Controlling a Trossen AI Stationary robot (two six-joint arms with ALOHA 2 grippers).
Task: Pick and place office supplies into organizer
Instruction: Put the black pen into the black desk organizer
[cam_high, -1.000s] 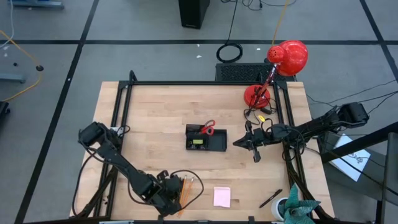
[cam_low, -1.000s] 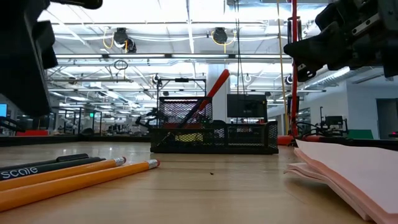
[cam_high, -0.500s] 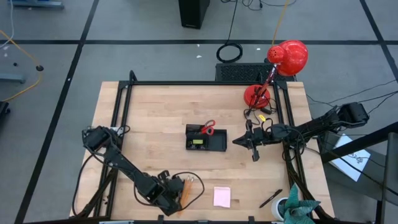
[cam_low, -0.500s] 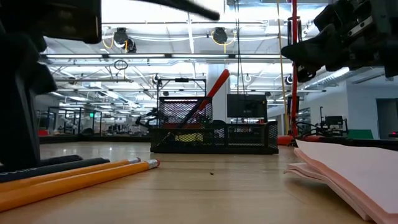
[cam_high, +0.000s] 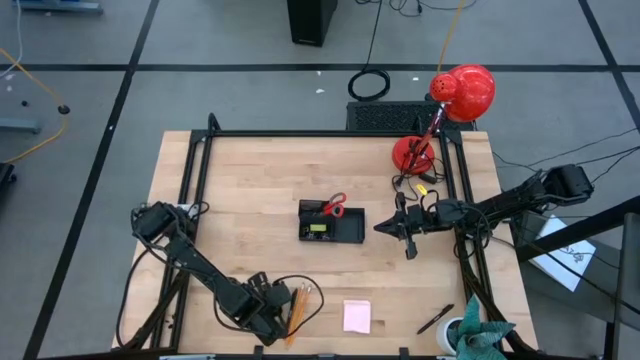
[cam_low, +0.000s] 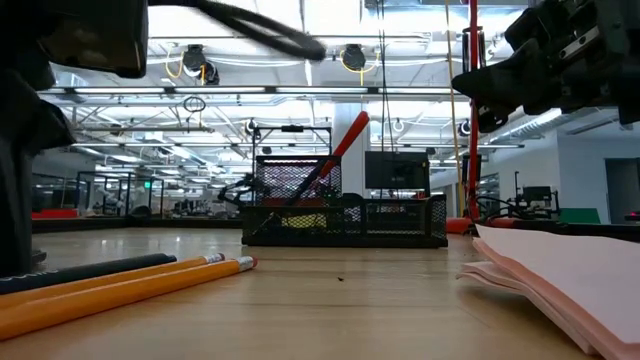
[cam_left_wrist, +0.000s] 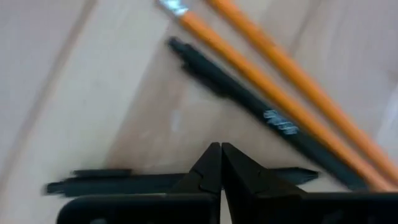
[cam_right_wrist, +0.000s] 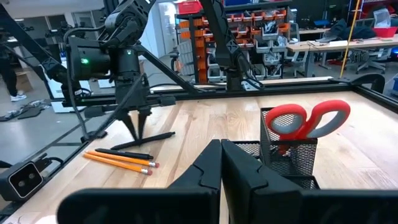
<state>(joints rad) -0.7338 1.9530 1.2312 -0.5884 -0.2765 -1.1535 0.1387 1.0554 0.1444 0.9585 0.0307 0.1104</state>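
My left gripper (cam_left_wrist: 221, 146) is shut and points down at the table's near left (cam_high: 274, 312), over a dark pen (cam_left_wrist: 124, 183) that lies across behind its fingers. Just beyond lie a second dark pen with white lettering (cam_left_wrist: 249, 102) and two orange pencils (cam_left_wrist: 280, 68), all flat on the wood (cam_low: 150, 275). The black organizer (cam_high: 332, 228) stands mid-table with red-handled scissors (cam_right_wrist: 308, 121) upright in its taller section. A pink sticky-note pad (cam_high: 357, 316) lies near the front edge. My right gripper (cam_right_wrist: 221, 144) hangs shut to the right of the organizer (cam_high: 388, 228), holding nothing. My left gripper's shut fingers come from above, slanting down, and stand across the dark pen's middle (cam_left_wrist: 174, 182). The fingers themselves hide that spot, so I cannot tell whether they touch the pen. The pen lies flat on the table.
A red desk lamp (cam_high: 455, 100) stands at the far right corner. Another dark pen (cam_high: 435, 320) lies near the front right, beside a teal object (cam_high: 480, 340). A black frame (cam_high: 195, 200) edges the table. Bare wood lies between the organizer and the pencils.
My left gripper has sunk toward the pens at the near left and tipped a little steeper. One pencil and the lettered pen have shifted a little; the other pencil lies where it was.
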